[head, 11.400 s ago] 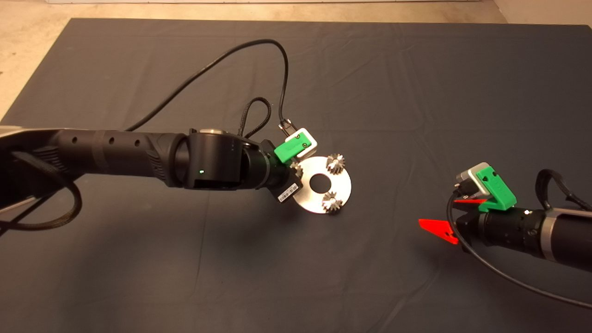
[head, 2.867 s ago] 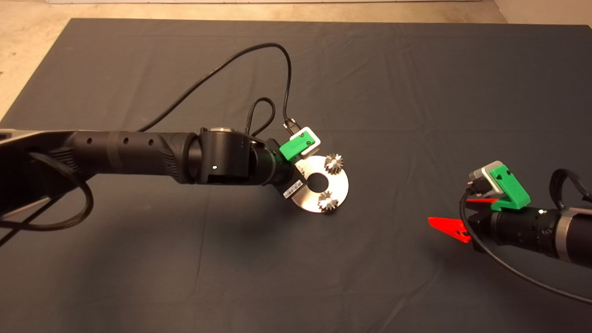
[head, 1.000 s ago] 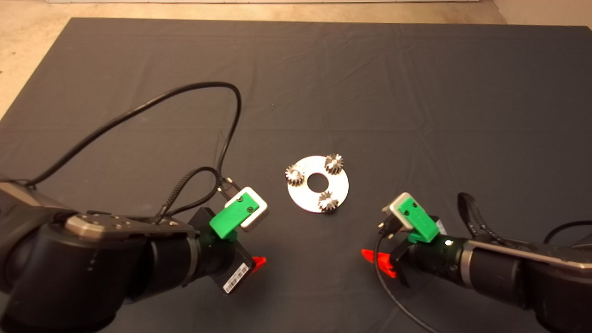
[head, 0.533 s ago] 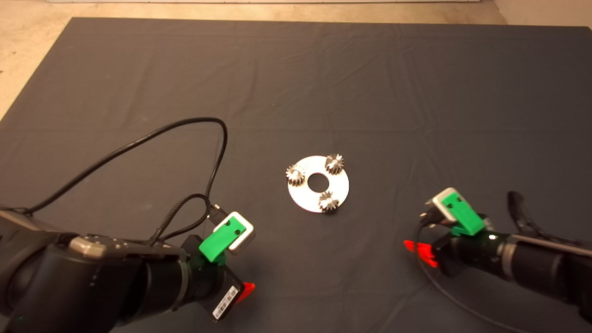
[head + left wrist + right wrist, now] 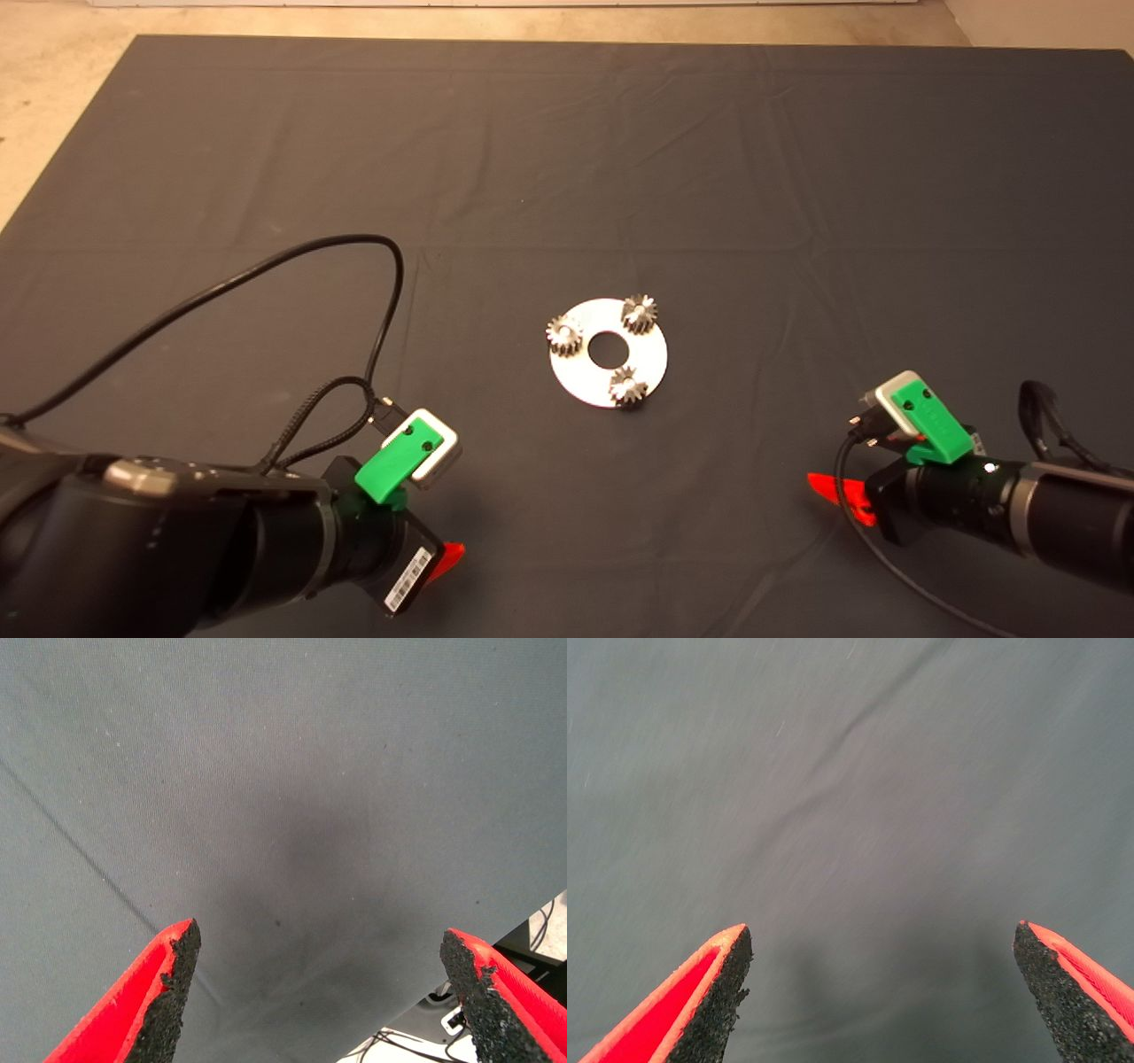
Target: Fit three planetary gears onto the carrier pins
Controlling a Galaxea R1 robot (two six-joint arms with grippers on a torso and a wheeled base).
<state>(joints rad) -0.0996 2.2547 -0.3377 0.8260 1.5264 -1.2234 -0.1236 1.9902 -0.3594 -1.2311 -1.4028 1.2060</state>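
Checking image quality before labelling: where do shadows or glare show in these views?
Head view: the disc shines bright against the mat, and the gears glint. Left wrist view: a soft dark shadow lies on the mat between the open fingers. Right wrist view: a fainter shadow, fingers open.

The left arm's barcode sticker (image 5: 403,582) is too small to read.

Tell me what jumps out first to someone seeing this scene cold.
The shiny silver disc at the middle of the dark mat, with three planetary gears sitting around its central hole. Next, the two arms low at either side: the left gripper and right gripper both open over bare mat, holding nothing.
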